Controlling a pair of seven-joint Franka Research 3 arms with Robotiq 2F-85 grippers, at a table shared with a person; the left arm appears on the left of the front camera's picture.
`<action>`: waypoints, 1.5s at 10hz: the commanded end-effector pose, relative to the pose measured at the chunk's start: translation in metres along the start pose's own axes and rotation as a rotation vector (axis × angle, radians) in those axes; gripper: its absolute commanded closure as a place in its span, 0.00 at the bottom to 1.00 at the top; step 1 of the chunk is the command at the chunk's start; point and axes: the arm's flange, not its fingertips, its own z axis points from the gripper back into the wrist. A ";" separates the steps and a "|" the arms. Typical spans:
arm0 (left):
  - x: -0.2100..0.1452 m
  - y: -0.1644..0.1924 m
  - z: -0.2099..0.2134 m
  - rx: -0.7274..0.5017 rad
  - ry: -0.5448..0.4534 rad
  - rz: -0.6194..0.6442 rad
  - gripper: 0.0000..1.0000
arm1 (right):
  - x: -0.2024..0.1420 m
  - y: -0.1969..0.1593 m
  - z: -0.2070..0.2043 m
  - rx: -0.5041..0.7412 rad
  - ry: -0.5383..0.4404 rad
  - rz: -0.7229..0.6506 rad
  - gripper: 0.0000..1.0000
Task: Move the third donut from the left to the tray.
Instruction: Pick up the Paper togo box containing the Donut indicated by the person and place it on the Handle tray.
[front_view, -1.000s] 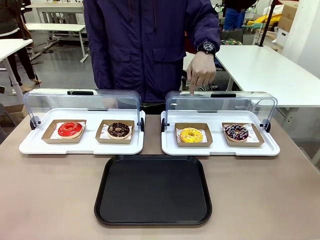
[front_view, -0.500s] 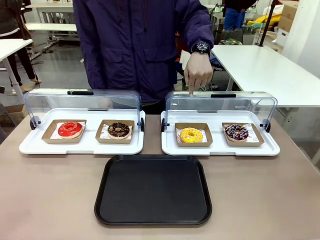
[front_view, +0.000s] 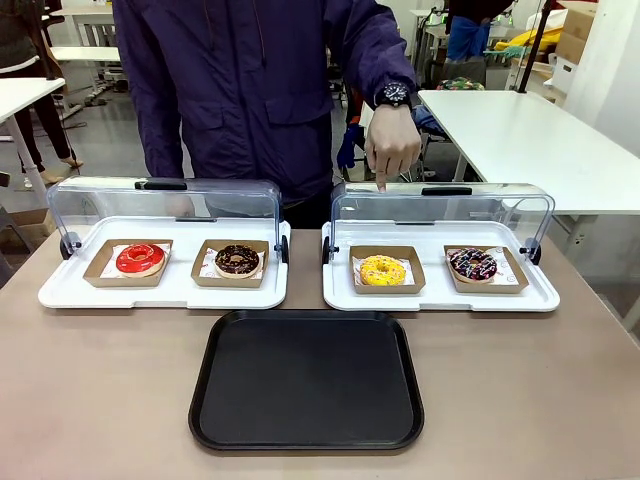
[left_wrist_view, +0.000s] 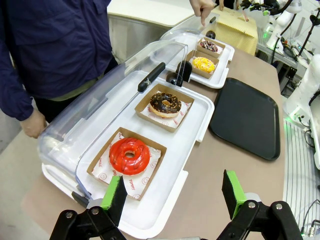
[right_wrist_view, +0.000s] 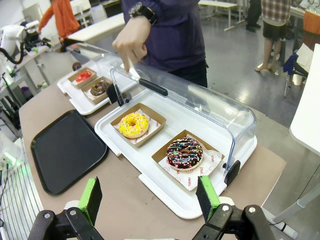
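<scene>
Jaws released, left gripper (left_wrist_view: 174, 189) and right gripper (right_wrist_view: 149, 194); go for the yellow donut (front_view: 382, 270) and you could clip the person's hand (front_view: 390, 150).

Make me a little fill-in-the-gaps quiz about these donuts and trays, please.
Each white tray holds ____ donuts.
The person's hand points down just behind the ____ donut.
The leftmost donut has ____ icing.
Missing words: two, yellow, red.
</scene>
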 end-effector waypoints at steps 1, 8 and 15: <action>0.001 0.000 0.003 -0.009 -0.009 -0.011 0.00 | 0.002 -0.001 -0.001 0.001 -0.017 0.007 0.00; 0.001 0.000 0.003 -0.009 -0.009 -0.011 0.00 | 0.063 0.014 -0.048 0.035 0.093 0.144 0.00; 0.001 0.000 0.003 -0.009 -0.009 -0.011 0.00 | 0.116 0.114 -0.210 0.208 0.578 0.552 0.00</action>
